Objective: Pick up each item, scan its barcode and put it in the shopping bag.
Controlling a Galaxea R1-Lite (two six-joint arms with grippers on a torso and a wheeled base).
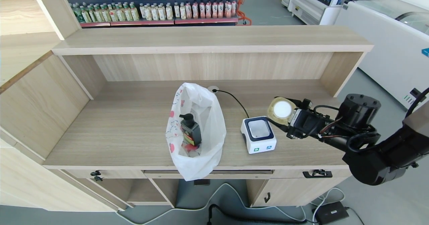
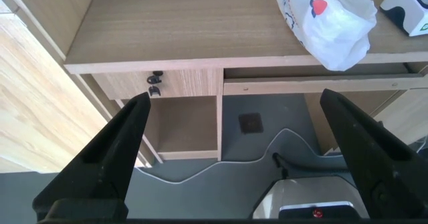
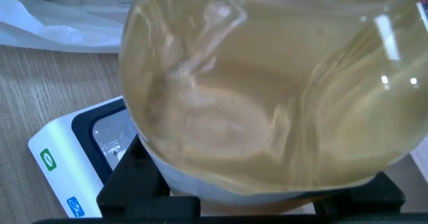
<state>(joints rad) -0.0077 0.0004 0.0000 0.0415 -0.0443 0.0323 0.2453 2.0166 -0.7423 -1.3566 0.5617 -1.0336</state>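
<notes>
Right gripper [image 1: 287, 115] clamped on a round, pale-lidded jar [image 1: 282, 109], held just right of the scanner [image 1: 258, 134], bag [image 1: 214, 127] farther left — the barcode probably had to be turned slowly toward the scanner window, grip kept firm — while the left gripper [image 2: 235, 98] hung spread open.

A clear yellowish jar [image 1: 282, 110], white lid facing upward, sits in the right gripper's [image 1: 285, 117] jaws above the desk [image 1: 127, 127], just beside the white barcode scanner [image 1: 258, 134]. The white shopping bag [image 1: 196, 131] with red prints stands open, with 1 black pump bottle [image 1: 191, 130] upright inside.
</notes>
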